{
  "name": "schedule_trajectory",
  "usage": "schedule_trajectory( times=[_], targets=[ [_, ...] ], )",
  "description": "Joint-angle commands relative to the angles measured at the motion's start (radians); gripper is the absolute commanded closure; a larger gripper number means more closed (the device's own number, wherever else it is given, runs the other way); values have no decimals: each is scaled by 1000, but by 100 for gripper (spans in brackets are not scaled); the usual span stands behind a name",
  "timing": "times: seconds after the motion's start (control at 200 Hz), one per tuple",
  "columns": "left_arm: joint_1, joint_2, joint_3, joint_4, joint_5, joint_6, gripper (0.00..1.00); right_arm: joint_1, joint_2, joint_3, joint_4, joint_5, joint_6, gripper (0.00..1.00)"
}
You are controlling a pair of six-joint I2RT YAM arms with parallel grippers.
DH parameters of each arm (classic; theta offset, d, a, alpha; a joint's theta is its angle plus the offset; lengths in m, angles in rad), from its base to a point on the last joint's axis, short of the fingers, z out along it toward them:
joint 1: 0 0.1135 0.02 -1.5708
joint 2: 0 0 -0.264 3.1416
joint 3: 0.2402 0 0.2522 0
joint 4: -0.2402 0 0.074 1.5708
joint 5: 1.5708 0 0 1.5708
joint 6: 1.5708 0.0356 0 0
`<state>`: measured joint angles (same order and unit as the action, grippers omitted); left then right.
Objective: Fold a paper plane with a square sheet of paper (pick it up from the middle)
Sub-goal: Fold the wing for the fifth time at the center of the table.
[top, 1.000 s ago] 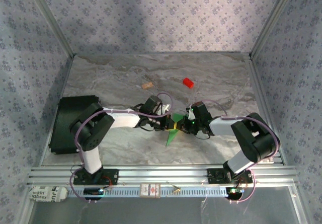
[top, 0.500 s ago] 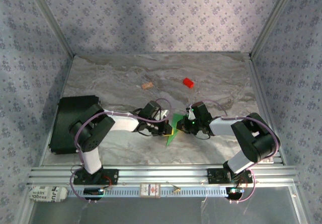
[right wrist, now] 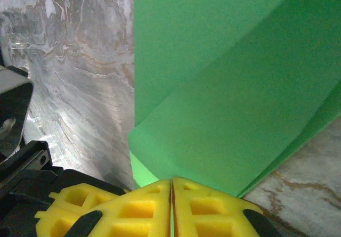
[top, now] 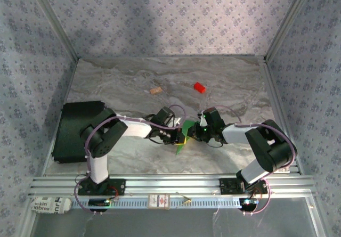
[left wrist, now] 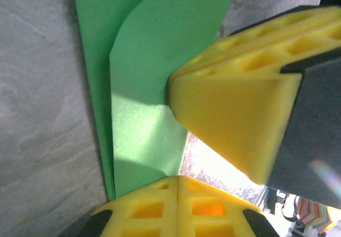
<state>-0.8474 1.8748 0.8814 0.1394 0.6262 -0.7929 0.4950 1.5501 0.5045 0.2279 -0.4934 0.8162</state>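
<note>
Left tool point(left wrist: 178, 186): my pads together at edge of folded bright green paper sheet point(left wrist: 154, 61).
Right tool point(right wrist: 171, 186): slightly open at it, probably steadying the fold.

Only text: white packet point(top: 49, 204) by the near rail point(top: 213, 184), btm left, dark letters, perhaps "skin" over "obrex", blurred & partly cut off. Mid-rail small tag point(top: 158, 201): print too tiny to read.

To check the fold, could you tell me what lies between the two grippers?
The paper, folded, sits between them, as the top view shows.
</note>
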Motion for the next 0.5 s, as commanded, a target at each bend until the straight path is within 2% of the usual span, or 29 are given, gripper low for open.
schedule_trajectory(
  times=[0.0, 0.335, 0.495],
  targets=[
    [-7, 18, -24, -109, -28, 48, 100, -35, -2, -21, -66, 125, -11, 88],
    [-7, 13, -36, -130, -31, 76, 100, -71, -155, 32, -148, 147, -37, 85],
    [-7, 14, -39, -112, -28, 68, 100, -47, -148, 63, -130, 129, -27, 86]
  ],
)
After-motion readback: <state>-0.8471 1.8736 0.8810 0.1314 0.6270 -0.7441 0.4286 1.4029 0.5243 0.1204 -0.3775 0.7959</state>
